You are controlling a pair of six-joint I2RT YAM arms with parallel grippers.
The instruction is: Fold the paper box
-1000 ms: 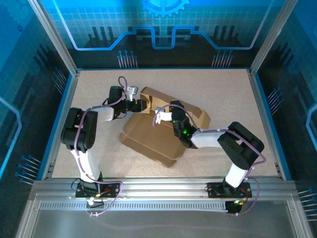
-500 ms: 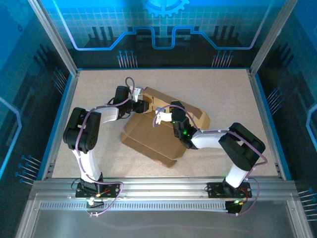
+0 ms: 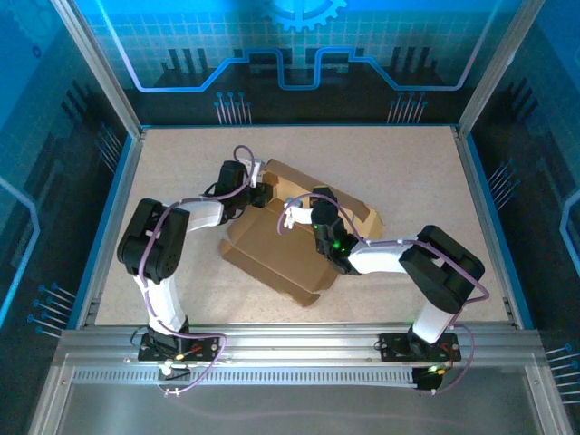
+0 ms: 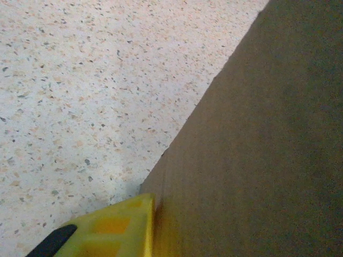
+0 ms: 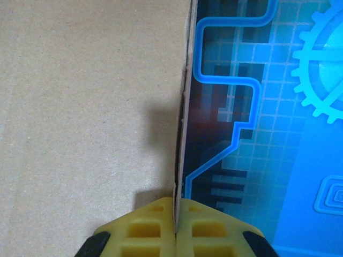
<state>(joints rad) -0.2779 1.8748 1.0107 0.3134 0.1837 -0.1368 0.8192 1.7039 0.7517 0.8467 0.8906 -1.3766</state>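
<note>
Top external view: the paper box [image 3: 272, 249] lies in the middle of the worktop [image 3: 390, 154], skewed to its edges, between the two arms. It looks only partly formed. A broad flat panel lies toward the near side, while at the far side some flaps stand up into a low wall with a notched piece at the far right. The lid is not closed. As I judge it, most walls are not yet raised and tucked, so well under half of the folding is done. Nothing can be made out lying in the box.

The left pincer [image 3: 261, 192] sits at the box's far-left corner. In the left wrist view one yellow finger [image 4: 115, 230] rests flat against a cardboard panel. Its partner is hidden, so I cannot tell whether that pincer is apart or together.

The right pincer [image 3: 304, 210] reaches over the box's middle. In the right wrist view its yellow fingers are clamped on the thin edge of an upright flap, with the cardboard sandwiched between them.
</note>
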